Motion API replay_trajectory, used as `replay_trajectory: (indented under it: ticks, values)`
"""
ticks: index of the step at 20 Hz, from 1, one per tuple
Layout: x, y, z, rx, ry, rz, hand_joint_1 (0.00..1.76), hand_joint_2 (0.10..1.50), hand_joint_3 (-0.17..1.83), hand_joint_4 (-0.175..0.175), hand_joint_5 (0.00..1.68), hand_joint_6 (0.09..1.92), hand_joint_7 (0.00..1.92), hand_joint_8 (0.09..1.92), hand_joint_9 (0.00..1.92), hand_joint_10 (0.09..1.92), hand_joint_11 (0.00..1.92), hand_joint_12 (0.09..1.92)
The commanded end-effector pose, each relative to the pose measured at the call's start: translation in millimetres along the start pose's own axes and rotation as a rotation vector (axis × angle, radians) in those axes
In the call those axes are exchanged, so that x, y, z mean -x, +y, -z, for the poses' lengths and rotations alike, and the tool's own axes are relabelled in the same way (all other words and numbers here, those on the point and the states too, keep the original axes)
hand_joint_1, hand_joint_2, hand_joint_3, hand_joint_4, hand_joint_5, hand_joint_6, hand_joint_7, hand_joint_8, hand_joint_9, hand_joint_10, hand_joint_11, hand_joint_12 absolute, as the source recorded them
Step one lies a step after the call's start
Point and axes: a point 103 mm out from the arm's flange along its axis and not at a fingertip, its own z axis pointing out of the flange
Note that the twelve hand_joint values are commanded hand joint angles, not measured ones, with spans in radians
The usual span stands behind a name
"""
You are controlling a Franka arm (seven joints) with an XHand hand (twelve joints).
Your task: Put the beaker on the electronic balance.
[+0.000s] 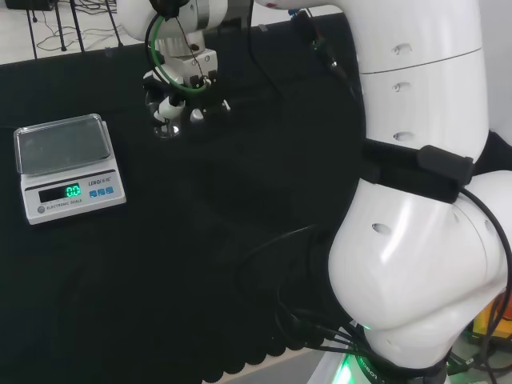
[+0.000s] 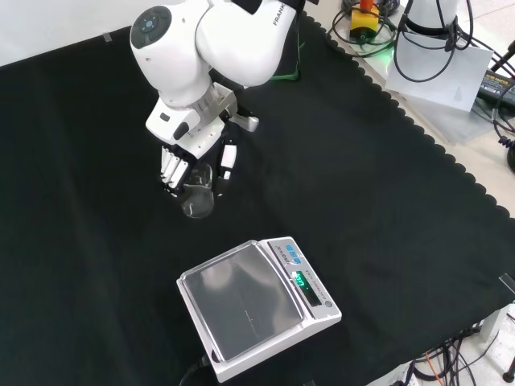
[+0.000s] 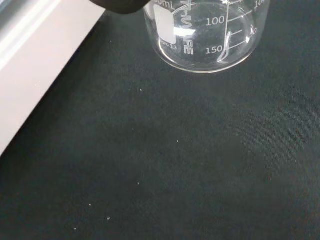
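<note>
One clear beaker [image 2: 197,201] stands on the black cloth [image 2: 362,177], seemingly empty, well apart from the electronic balance [image 2: 256,305] nearer the camera in the front view. Nothing lies between them. The hand [image 2: 193,165] has fingers and thumb curled round the beaker's sides.

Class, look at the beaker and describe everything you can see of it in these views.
The beaker is clear glass with white graduation marks and a white label patch. It looks empty. In the front view it seems to stand upright on the black cloth, up and left of the electronic balance and apart from it. The hand is at its rim, fingers on one side and thumb on the other; whether they press the glass cannot be told.
</note>
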Motion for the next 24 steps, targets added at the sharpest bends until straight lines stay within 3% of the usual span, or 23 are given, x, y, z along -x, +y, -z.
replay_trajectory:
  ticks: [1, 8, 15, 19, 24]
  values:
    - [-21, 4, 19, 0.016, -0.013, 0.011, 1.15, 1.32, -0.17, 0.017, 0.74, 1.36, 0.79, 1.42, 0.9, 1.28, 0.94, 1.18]
    - [-94, 21, 35, 0.021, -0.031, 0.07, 1.15, 1.32, -0.17, 0.018, 0.74, 1.36, 0.8, 1.42, 0.9, 1.28, 0.94, 1.18]
    - [-163, 36, 32, 0.007, -0.048, 0.146, 1.15, 1.32, -0.17, 0.019, 0.74, 1.35, 0.79, 1.42, 0.9, 1.28, 0.94, 1.18]
    - [-183, 45, 22, -0.007, -0.05, 0.169, 1.15, 1.32, -0.17, 0.019, 0.75, 1.35, 0.79, 1.42, 0.9, 1.28, 0.94, 1.18]
    - [-184, 56, 5, -0.035, -0.051, 0.171, 1.15, 1.32, -0.17, 0.02, 0.75, 1.35, 0.8, 1.42, 0.9, 1.28, 0.94, 1.18]
